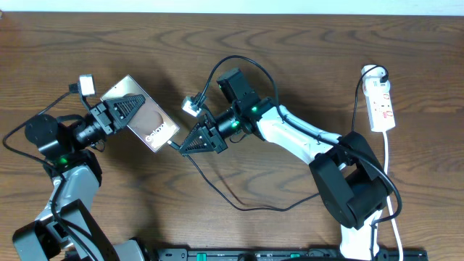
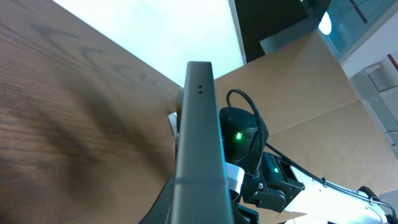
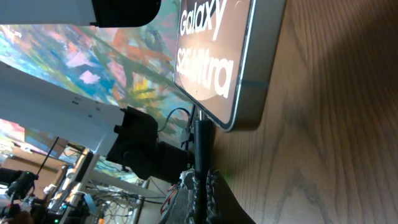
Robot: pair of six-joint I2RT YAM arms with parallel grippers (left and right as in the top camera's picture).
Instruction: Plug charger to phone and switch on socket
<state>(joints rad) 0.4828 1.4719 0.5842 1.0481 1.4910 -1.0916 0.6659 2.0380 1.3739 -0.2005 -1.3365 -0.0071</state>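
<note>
Charger [image 3: 200, 146] tip at phone [image 3: 214, 62] edge

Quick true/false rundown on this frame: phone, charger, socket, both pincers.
1. The left pincer grips the phone. True.
2. The right pincer is open and empty. False: it is shut on the charger near its plug tip.
3. The socket lies at the table's right side, apart from both pincers. True.
4. The phone's face is turned down. False: its Galaxy lettering shows from overhead.
5. The plug tip is at the phone's edge. True.
</note>
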